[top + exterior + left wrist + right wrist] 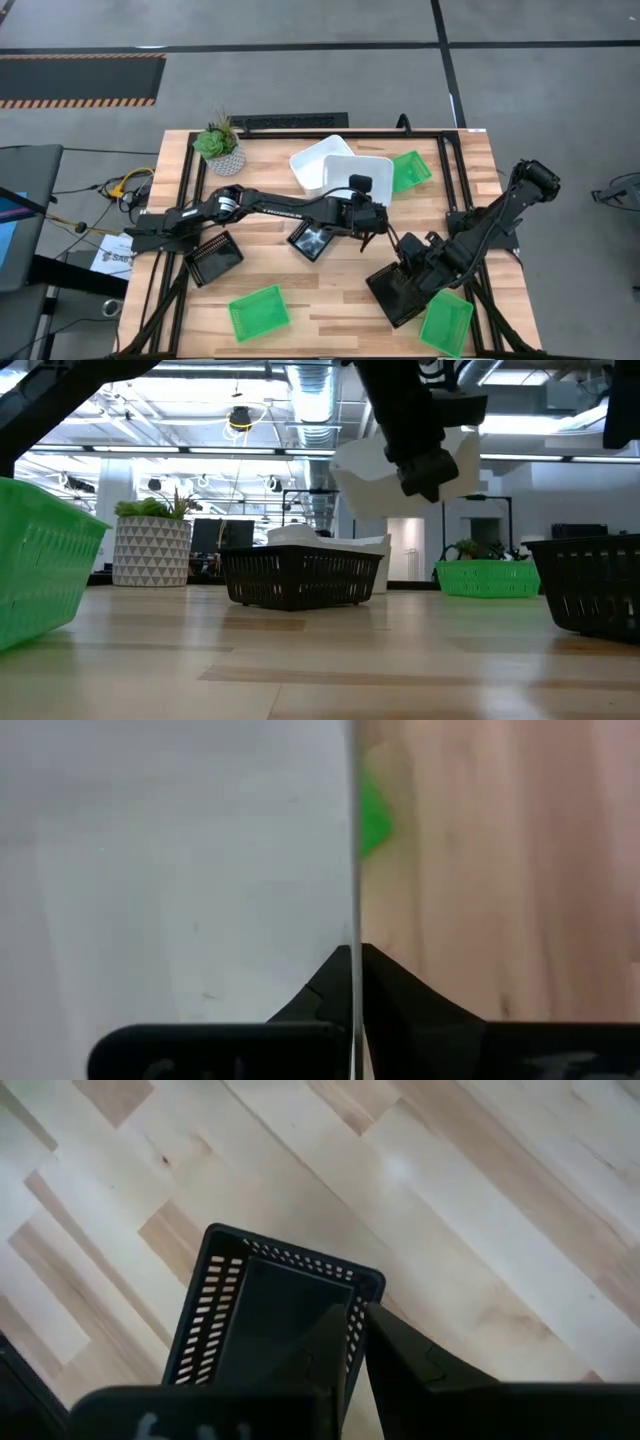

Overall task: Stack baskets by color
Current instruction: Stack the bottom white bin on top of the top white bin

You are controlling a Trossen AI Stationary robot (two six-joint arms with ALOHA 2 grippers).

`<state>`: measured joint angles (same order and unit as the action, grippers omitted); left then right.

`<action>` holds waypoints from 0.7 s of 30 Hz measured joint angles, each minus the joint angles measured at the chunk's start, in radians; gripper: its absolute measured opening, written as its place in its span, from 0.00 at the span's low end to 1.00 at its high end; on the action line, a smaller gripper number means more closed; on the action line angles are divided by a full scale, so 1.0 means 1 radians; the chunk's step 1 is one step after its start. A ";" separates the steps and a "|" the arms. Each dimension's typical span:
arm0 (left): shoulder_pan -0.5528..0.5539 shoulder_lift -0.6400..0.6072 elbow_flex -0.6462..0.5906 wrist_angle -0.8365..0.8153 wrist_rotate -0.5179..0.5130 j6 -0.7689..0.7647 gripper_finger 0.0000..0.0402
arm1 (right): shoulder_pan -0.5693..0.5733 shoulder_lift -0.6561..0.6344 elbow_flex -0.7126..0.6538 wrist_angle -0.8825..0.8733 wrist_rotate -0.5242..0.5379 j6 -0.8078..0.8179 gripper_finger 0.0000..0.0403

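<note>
My left gripper is shut on a white basket, raised above the table's middle; in the low view the white basket hangs high. A second white basket rests on the table behind it, next to a green basket. A black basket lies under my left arm, another black one at the left. My right gripper is nearly shut and empty above a third black basket at the near right. Two more green baskets lie by the near edge. My left gripper holds the white basket by one side wall, one finger inside and one outside. The basket is lifted clear of the table and tilted. My right gripper holds nothing; its fingers are well above the black basket. The fingers slant down from above. The basket's bottom touches the table.
A small potted plant stands at the far left corner of the table. Bare wood lies open along the near middle between the two green baskets.
</note>
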<state>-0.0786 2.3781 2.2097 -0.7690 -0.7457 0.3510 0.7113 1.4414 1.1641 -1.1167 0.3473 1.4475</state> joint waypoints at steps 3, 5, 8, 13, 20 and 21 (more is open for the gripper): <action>-0.001 -0.003 0.001 -0.011 -0.059 -0.052 0.00 | -0.001 0.000 0.000 0.000 0.001 0.000 0.16; -0.001 -0.004 0.001 -0.029 -0.099 -0.075 0.00 | -0.002 0.000 0.000 0.000 0.001 0.002 0.16; -0.001 -0.004 0.002 -0.049 -0.150 -0.113 0.00 | -0.002 0.000 0.000 0.000 0.002 0.000 0.16; 0.011 -0.011 0.002 -0.139 -0.192 -0.167 0.00 | -0.003 0.000 0.000 0.000 0.003 0.002 0.16; 0.041 -0.057 0.000 -0.271 -0.198 -0.228 0.00 | -0.007 -0.001 -0.002 0.003 0.039 0.036 0.16; 0.045 -0.063 0.000 -0.272 -0.197 -0.235 0.00 | -0.007 -0.002 -0.006 0.001 0.046 0.045 0.16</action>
<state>-0.0339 2.3147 2.2097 -1.0410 -0.9431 0.1158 0.7043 1.4399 1.1586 -1.1157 0.3932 1.4927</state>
